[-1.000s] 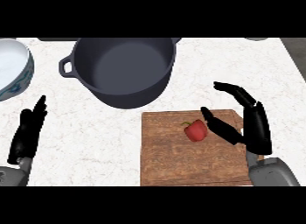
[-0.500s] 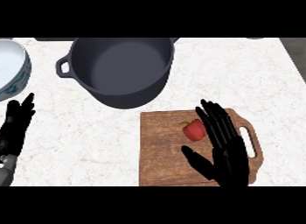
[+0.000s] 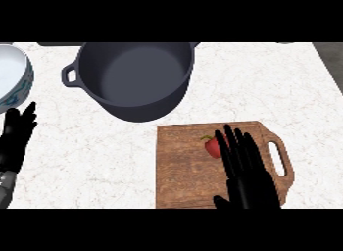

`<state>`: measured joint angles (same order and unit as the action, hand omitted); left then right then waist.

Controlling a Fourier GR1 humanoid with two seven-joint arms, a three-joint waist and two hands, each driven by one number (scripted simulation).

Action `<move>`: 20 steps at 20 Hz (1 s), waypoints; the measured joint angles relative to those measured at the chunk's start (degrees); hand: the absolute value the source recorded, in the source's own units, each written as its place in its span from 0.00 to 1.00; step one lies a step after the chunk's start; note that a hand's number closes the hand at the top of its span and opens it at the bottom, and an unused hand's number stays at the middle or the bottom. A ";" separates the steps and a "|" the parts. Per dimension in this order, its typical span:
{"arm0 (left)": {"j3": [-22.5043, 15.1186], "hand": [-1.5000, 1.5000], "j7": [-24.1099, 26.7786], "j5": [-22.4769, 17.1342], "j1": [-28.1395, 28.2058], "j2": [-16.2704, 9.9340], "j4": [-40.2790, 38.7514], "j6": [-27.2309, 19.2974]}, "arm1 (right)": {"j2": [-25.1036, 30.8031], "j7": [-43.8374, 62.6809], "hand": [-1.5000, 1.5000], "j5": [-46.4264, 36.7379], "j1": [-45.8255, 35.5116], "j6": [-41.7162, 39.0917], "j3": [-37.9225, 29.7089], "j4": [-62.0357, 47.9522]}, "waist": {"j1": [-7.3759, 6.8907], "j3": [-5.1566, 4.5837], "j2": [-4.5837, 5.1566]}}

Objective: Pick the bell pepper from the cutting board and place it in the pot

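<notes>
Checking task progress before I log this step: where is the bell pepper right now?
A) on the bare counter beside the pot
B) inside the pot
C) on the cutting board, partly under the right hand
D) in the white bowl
C: the red bell pepper lies on the cutting board, with the right hand stretched flat over its right side; the pot holds nothing.

White bowl (image 3: 4, 78) with blue-green outer pattern sitting at far left edge of white marbled counter (image 3: 87, 147), partly cropped.
</notes>
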<state>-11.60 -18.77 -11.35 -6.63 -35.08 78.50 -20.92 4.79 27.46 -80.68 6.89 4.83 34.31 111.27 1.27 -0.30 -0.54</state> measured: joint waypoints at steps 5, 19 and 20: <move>0.27 0.50 -0.14 0.49 -0.31 0.41 0.08 0.24 | -3.27 10.87 0.00 -2.42 -0.82 -18.51 5.79 4.71 | -0.79 0.11 0.29; 3.44 0.50 -0.54 5.02 -0.29 4.43 0.27 3.14 | -4.54 24.69 0.00 5.43 -11.76 -28.27 3.82 0.69 | -1.37 0.29 0.53; 3.77 0.50 0.01 5.31 0.24 4.66 0.27 3.45 | -4.58 24.15 0.00 5.84 -12.49 -28.01 2.43 -0.73 | -1.41 0.30 0.54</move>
<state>-7.82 -18.77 -6.04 -6.39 -30.43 78.77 -17.47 0.20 51.61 -74.85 -5.60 -23.17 36.74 110.54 -0.14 -0.01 0.00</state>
